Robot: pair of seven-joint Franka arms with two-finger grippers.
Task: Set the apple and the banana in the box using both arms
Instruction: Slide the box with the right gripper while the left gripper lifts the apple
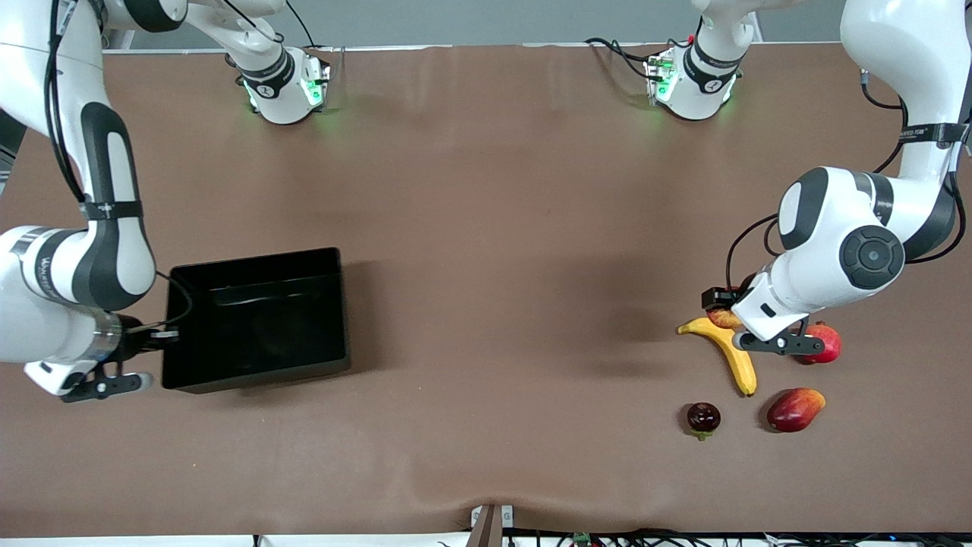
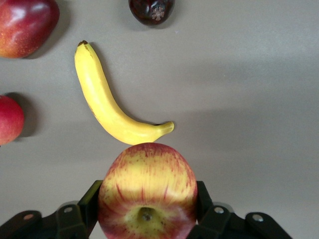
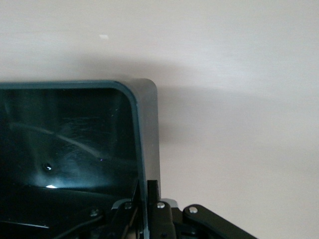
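Left gripper (image 2: 147,219): fingers clamped on apple (image 2: 147,191), beside banana (image 2: 112,107) at left arm's end.
Right gripper (image 3: 147,199): fingers pinch box (image 1: 254,319) wall at right arm's end.

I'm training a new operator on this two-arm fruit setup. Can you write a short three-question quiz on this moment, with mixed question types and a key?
1. True or false: the apple sits between the fingers of the left gripper.
2. Multiple choice: what is the right gripper shut on? A) the banana B) a wall of the box C) nothing
3. Fill in the blank: the box holds ____ fruit at this moment.

Key:
1. True; the left wrist view shows a finger at each side of the apple.
2. B; the right wrist view shows its fingers astride the wall.
3. No; its floor shows bare.
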